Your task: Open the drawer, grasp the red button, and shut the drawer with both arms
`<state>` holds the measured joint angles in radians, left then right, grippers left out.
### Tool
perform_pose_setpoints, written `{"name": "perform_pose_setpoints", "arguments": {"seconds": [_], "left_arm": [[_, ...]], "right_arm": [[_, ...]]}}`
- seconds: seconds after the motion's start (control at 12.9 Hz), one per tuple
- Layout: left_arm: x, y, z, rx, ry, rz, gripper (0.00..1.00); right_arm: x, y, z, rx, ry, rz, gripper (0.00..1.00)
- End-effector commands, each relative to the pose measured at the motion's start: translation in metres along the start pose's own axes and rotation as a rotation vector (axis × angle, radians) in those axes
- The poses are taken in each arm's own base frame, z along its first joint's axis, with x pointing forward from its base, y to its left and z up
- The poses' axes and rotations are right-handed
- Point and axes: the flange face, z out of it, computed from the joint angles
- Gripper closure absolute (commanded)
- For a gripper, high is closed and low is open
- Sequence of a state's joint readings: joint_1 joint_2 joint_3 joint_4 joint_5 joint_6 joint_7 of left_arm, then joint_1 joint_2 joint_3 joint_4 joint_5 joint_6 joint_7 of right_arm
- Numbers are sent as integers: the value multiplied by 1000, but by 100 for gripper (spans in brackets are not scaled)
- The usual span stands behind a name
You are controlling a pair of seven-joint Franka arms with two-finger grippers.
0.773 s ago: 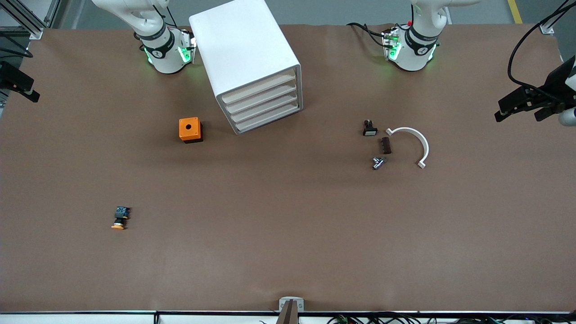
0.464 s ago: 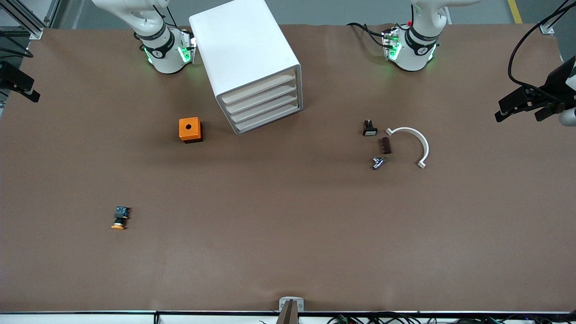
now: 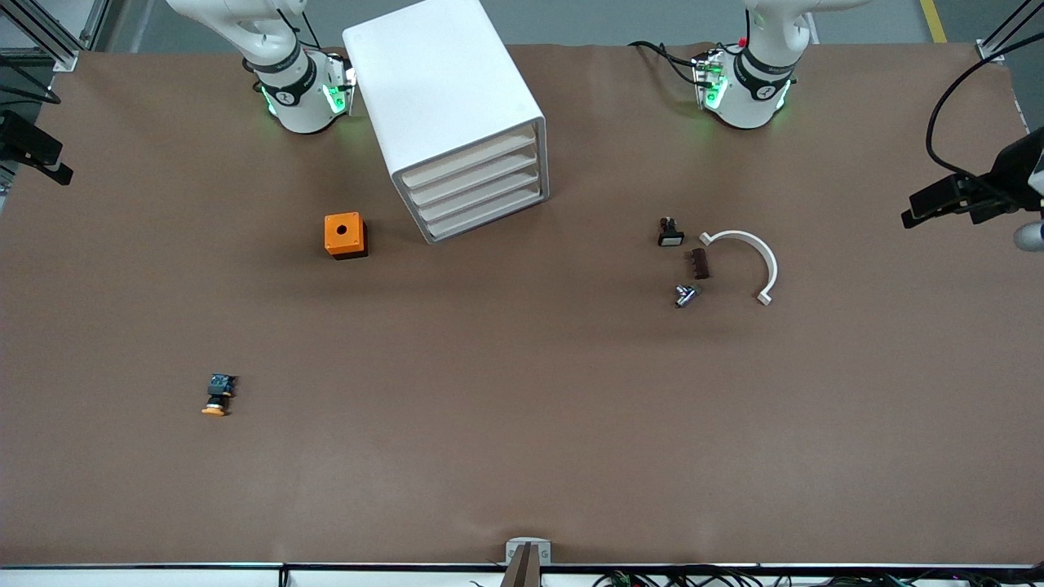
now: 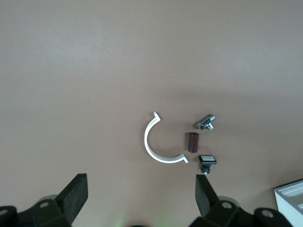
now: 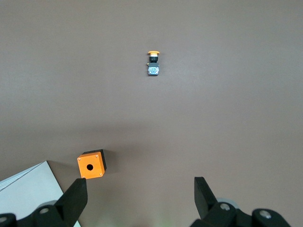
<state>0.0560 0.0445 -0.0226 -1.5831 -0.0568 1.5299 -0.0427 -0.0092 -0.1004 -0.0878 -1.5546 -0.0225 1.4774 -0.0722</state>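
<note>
The white cabinet (image 3: 444, 90) stands between the two arm bases, with all four drawers (image 3: 477, 189) shut. The red-capped button is out of view. My left gripper (image 4: 139, 185) is open and empty, high over the table by the white arc; it also shows at the edge of the front view (image 3: 950, 205). My right gripper (image 5: 140, 187) is open and empty, high over the table with the orange box and the orange-capped button ahead of its fingers. Its black hand (image 3: 33, 151) shows partly at the front view's edge.
An orange box (image 3: 346, 235) sits beside the cabinet. An orange-capped button (image 3: 217, 395) lies nearer the front camera, toward the right arm's end. A black white-faced button (image 3: 670, 232), a brown piece (image 3: 699, 263), a metal piece (image 3: 685, 294) and a white arc (image 3: 746, 259) lie together toward the left arm's end.
My left gripper has shifted a little toward the edge of the front view. Nothing on the table has moved, and the right arm is still.
</note>
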Motion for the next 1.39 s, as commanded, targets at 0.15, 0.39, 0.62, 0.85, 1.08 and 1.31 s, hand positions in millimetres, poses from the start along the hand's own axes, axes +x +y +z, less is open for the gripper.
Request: {"name": "perform_pose_setpoints", "arguments": {"seconds": [0.15, 0.39, 0.62, 0.85, 1.08, 1.31], "left_arm": [[45, 11, 89, 17, -166, 9, 0], [57, 56, 147, 34, -263, 57, 0], [50, 133, 184, 101, -310, -32, 0], [34, 205, 210, 40, -383, -181, 0], [18, 276, 236, -1, -504, -482, 0], [12, 322, 265, 4, -709, -901, 0]], "right_arm": [[-8, -3, -4, -1, 9, -11, 0], [-7, -4, -4, -3, 9, -17, 0], [-8, -3, -4, -4, 6, -14, 0], [-7, -4, -9, -9, 15, -7, 0], [-7, -2, -9, -9, 13, -5, 0], [-8, -2, -8, -7, 6, -5, 0]]}}
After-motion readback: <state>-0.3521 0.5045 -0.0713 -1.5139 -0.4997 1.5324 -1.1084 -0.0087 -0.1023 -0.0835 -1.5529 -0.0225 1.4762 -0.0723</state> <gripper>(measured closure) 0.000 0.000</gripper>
